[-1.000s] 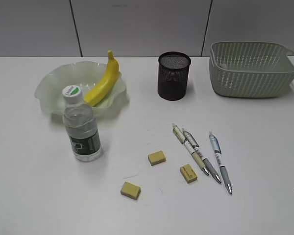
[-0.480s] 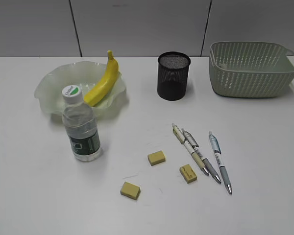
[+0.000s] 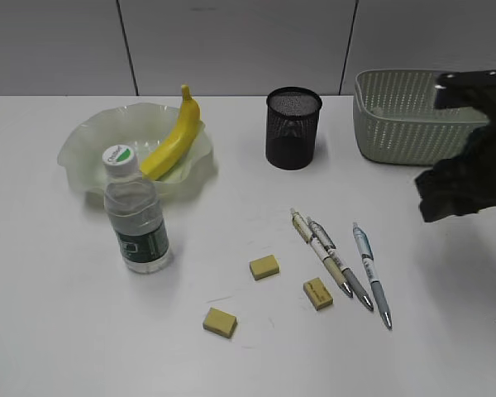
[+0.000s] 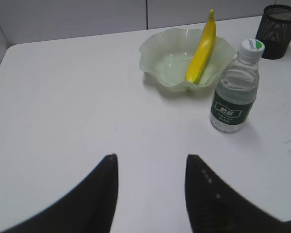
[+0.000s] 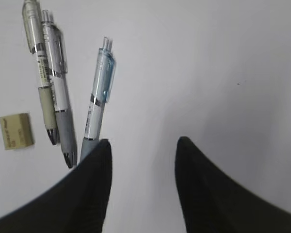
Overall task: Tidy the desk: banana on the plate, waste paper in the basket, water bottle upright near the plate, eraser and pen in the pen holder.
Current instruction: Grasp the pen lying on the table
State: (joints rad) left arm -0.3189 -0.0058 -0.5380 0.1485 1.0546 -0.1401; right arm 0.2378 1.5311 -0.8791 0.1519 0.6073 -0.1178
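The banana (image 3: 175, 136) lies in the plate (image 3: 87, 145). The water bottle (image 3: 136, 215) stands upright in front of the plate. Three pens (image 3: 341, 263) and three yellow erasers (image 3: 264, 266) lie on the desk (image 3: 66, 331) in front of the pen holder (image 3: 293, 128). The basket (image 3: 397, 116) stands at the back right. No waste paper shows. My right gripper (image 5: 143, 143) is open and empty over bare desk just right of the blue pen (image 5: 101, 92); its arm (image 3: 463, 178) shows at the right edge. My left gripper (image 4: 152, 158) is open and empty, well short of the bottle (image 4: 235, 92).
The right arm partly hides the basket's right side. One eraser (image 5: 14, 130) lies left of the pens in the right wrist view. A grey wall runs along the desk's far edge.
My right arm has come into the exterior view from the right, in front of the basket. The objects on the desk have not moved.
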